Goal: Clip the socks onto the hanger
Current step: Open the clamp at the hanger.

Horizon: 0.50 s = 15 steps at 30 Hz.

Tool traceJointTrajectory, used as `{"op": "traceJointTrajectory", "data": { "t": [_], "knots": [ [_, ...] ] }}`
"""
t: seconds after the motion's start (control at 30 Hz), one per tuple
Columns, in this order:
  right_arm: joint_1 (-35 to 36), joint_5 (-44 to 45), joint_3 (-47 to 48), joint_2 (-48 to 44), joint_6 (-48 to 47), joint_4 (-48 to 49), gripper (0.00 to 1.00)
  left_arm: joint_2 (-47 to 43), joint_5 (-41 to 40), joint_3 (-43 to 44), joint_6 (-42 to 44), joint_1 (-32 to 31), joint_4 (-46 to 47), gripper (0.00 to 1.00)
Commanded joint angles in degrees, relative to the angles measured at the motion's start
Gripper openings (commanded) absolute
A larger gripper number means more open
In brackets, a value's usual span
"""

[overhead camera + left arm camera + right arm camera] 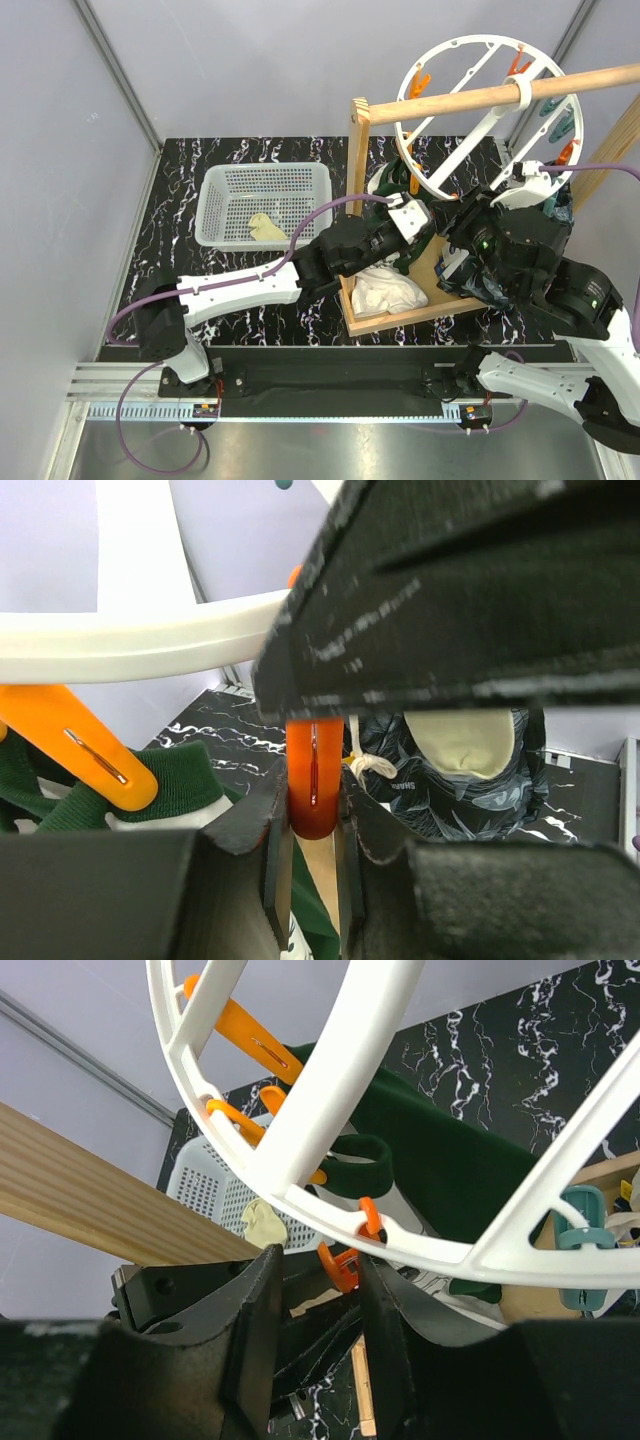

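The hanger [470, 130], a white ring with orange and teal pegs, hangs on a wooden rod. My left gripper [418, 215] is at its lower rim, shut on an orange peg [314, 780] under the rim [130, 645]. My right gripper [458, 222] is just right of it, under the ring [330, 1090], jaws apart with nothing between them; the same peg [342, 1265] shows past its fingers. One sock [265, 227] lies in the basket. A cream piece [462, 742] shows below the right gripper's body; what holds it is hidden.
A white basket [220, 190] stands at the back left. The wooden rod [470, 98] rests on a post [358, 180] over a wooden tray [395, 318] with a white cloth [385, 290]. A green-and-white garment [440, 1160] and a dark patterned one [450, 800] hang nearby.
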Motion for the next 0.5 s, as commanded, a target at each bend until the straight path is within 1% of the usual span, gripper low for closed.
{"op": "traceJointTrajectory", "data": {
  "t": [0.0,0.17,0.33,0.47],
  "knots": [
    [0.1,4.2,-0.2,-0.3,-1.6,2.9,0.42,-0.6,0.7,0.7,-0.5,0.2,7.6,0.00],
    [0.2,5.3,-0.3,-0.4,0.0,0.9,0.43,-0.7,1.0,1.5,-0.9,0.2,6.5,0.00],
    [0.2,6.3,-0.5,-0.6,0.6,-0.2,0.45,-0.9,1.1,2.0,-2.2,0.2,5.6,0.00],
    [0.2,6.3,-0.6,-0.5,0.6,-0.2,0.50,-1.0,1.0,2.2,-3.5,0.2,5.4,0.00]
  ]
}}
